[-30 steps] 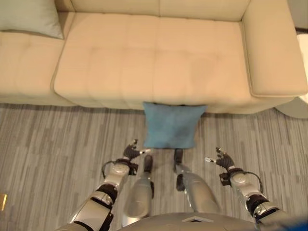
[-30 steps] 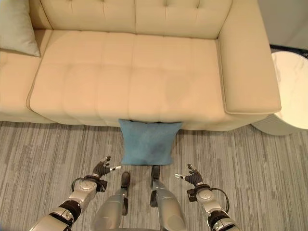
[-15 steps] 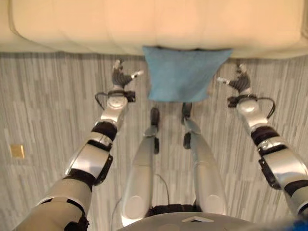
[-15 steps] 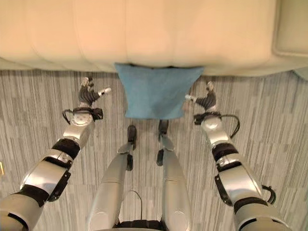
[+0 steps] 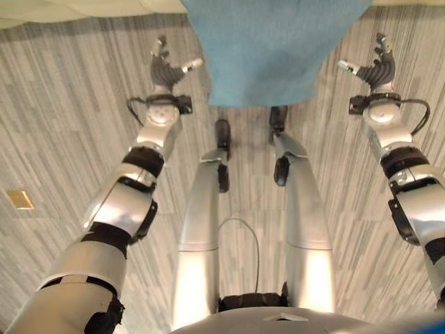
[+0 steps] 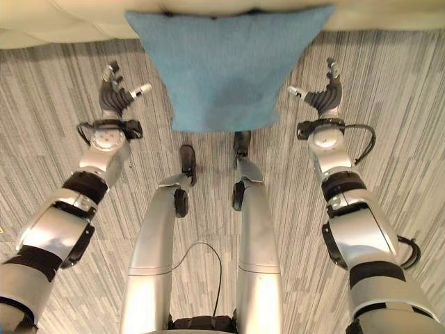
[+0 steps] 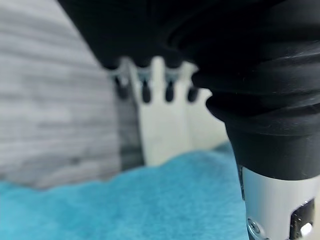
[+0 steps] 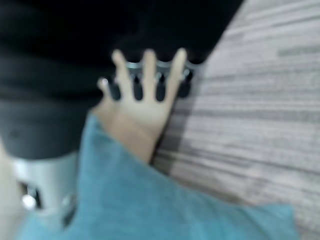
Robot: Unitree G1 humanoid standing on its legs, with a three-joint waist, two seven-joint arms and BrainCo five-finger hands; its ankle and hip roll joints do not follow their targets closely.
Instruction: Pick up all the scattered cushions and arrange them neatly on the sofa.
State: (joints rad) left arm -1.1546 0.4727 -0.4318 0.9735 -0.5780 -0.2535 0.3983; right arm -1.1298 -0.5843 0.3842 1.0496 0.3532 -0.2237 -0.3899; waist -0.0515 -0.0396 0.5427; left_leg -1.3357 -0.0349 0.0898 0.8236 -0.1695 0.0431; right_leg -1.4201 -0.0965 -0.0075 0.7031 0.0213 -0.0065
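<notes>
- Left hand (image 6: 115, 96) beside the cushion's left edge, fingers spread and relaxed, apart from the fabric.
- Blue cushion (image 6: 226, 66) on the striped floor (image 6: 49, 125), top edge against the cream sofa (image 6: 62, 17) base.
- Right hand (image 6: 324, 96) beside the right edge, fingers spread, holding nothing.

No text, label, number or sign can be read on anything here.

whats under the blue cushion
The blue cushion lies on the grey striped floor, its far edge against the cream sofa front. Whatever sits directly beneath the cushion is covered.
</notes>
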